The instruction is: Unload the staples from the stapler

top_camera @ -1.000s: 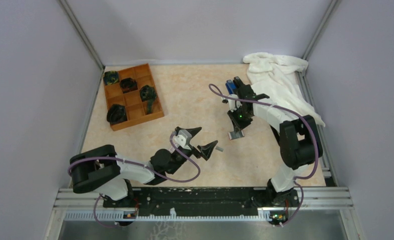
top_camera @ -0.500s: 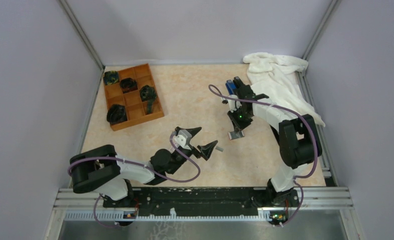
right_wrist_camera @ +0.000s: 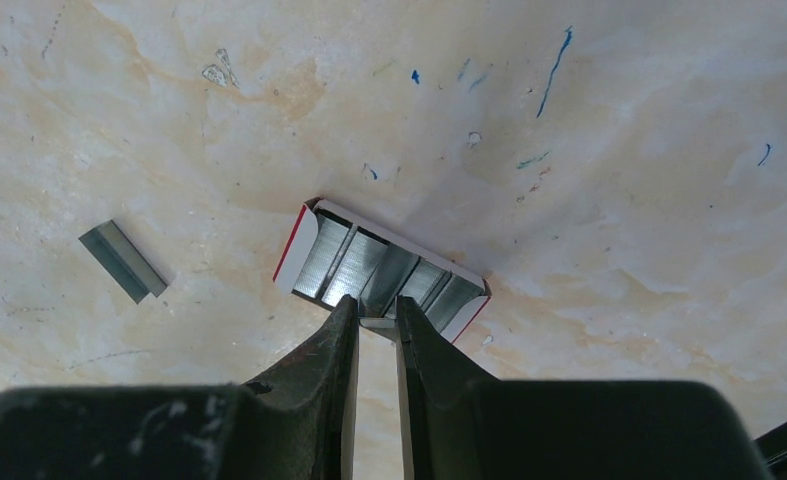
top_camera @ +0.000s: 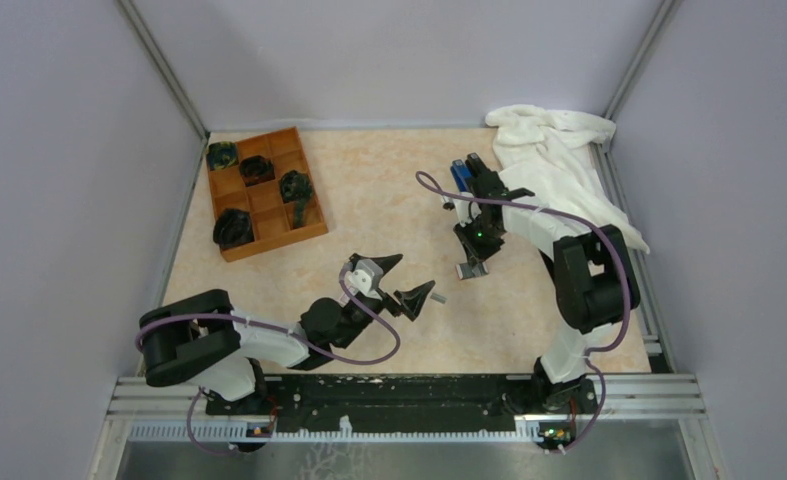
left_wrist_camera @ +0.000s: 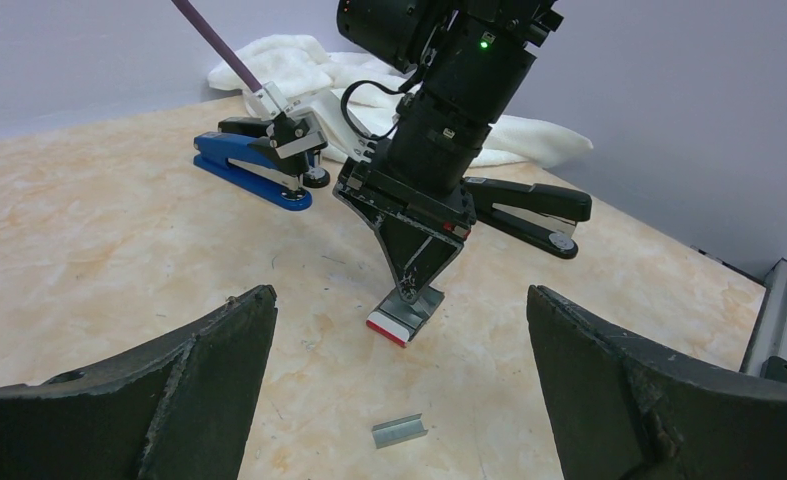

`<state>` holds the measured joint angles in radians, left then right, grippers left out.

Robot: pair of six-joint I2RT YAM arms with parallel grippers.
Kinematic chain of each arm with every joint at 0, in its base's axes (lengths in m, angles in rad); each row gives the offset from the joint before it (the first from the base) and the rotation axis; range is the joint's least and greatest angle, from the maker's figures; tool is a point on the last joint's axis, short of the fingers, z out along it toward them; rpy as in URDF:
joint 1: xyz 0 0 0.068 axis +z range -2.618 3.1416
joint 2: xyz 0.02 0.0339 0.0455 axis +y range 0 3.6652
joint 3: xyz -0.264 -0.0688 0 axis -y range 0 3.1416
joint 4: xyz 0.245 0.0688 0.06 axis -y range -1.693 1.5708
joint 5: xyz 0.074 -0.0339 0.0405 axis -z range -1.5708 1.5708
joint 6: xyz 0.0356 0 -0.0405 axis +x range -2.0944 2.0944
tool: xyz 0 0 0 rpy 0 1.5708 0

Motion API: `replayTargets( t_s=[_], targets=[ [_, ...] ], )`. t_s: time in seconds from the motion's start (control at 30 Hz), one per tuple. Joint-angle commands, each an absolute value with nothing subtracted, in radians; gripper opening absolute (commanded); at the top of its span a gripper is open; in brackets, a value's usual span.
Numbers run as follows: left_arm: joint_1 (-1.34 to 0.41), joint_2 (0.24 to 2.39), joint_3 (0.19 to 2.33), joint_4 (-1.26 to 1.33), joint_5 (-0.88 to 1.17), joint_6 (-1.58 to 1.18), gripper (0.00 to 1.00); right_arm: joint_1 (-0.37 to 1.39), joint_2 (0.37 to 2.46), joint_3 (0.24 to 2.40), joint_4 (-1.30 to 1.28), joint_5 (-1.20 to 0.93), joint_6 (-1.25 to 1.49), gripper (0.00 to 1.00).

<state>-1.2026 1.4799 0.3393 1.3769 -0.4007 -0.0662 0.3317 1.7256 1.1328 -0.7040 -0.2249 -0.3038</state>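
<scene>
My right gripper (top_camera: 472, 262) points straight down, its jaws nearly shut on a short silvery strip of staples (right_wrist_camera: 377, 322) at the open top of a small white-and-red box (right_wrist_camera: 299, 240) that holds more strips. A loose staples strip (left_wrist_camera: 399, 431) lies on the table between my left gripper's wide-open fingers; it also shows in the right wrist view (right_wrist_camera: 122, 260) and the top view (top_camera: 437, 297). My left gripper (top_camera: 414, 273) is open and empty, well above the table. The black stapler (left_wrist_camera: 529, 212) lies behind the right gripper, shut.
A blue stapler (top_camera: 459, 173) with another dark piece beside it lies behind the right arm. A white towel (top_camera: 554, 160) fills the back right corner. A brown compartment tray (top_camera: 314, 228) with dark objects stands at the back left.
</scene>
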Motion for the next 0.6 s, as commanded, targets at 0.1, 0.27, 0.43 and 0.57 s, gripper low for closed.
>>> replayTargets(
  t_s=[0.1, 0.27, 0.43, 0.57],
  targets=[
    [-1.209, 1.488, 0.344, 1.416, -0.41, -0.06, 1.0, 0.342, 1.74, 1.169, -0.709, -0.231, -0.309, 0.17],
    [-1.209, 1.488, 0.344, 1.415, -0.41, -0.06, 1.0, 0.342, 1.751, 1.178, -0.711, -0.236, -0.306, 0.18],
    [-1.209, 1.488, 0.342, 1.416, -0.41, -0.06, 0.99, 0.342, 1.755, 1.183, -0.71, -0.238, -0.301, 0.18],
    [-1.208, 1.488, 0.343, 1.416, -0.411, -0.06, 1.0, 0.342, 1.758, 1.186, -0.708, -0.235, -0.296, 0.17]
  ],
)
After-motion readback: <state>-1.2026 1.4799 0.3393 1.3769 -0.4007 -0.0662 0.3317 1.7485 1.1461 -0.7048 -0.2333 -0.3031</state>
